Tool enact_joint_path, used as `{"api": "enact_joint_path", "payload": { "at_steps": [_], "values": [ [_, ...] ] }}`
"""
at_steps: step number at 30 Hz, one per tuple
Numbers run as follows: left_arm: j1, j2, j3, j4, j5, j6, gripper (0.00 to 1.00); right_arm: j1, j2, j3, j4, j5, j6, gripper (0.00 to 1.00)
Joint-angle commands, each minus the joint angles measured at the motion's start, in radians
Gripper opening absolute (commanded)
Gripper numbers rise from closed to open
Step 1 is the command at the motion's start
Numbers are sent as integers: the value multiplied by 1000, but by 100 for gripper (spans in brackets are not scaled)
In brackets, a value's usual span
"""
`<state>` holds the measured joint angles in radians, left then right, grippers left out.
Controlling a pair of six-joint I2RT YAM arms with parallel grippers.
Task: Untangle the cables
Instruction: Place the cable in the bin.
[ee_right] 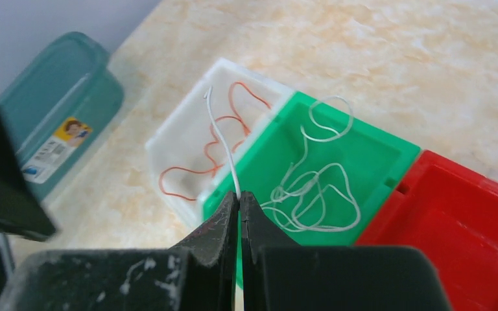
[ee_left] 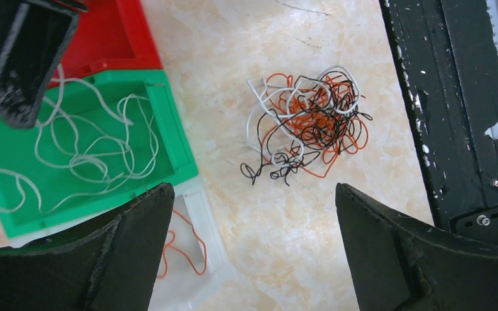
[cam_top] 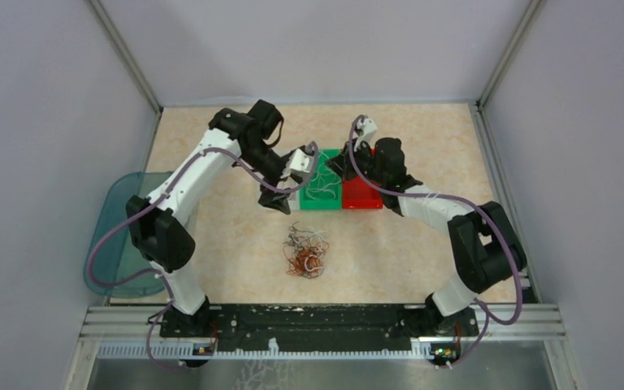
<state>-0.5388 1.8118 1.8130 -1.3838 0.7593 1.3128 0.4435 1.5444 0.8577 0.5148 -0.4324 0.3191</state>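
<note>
Pale lilac walls on three sides, metal posts at the back corners. Beige marbled table, evenly lit, with only soft shadows. Black plate along the near edge, on a ribbed aluminium rail. Teal tub at the left edge, beside the left wall.

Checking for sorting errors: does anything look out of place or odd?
Nothing spilled or damaged. One mild oddity: the white cable pinched in the right tool sticks out toward the white bin, which holds an orange cable; other white cables lie in the green bin.
</note>
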Motion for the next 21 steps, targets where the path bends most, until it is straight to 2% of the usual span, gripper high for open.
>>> {"api": "enact_joint_path", "payload": {
  "at_steps": [1,5,8,10,14,21],
  "values": [
    [76,-57,30,-13,47,-56,100,9,72,65,-90,132,-23,0],
    [184,-63,53,145,77,-231,100,87,164,126,-191,235,-65,0],
    [241,-111,-7,351,61,-387,100,126,217,192,-281,332,-45,0],
    [256,-155,-79,500,0,-486,100,160,239,226,-316,392,-42,0],
    [273,-225,-196,658,-37,-546,100,215,316,345,-429,509,-45,0],
    [276,-295,-283,709,-38,-568,100,222,419,464,-498,545,-11,0]
  ]
}}
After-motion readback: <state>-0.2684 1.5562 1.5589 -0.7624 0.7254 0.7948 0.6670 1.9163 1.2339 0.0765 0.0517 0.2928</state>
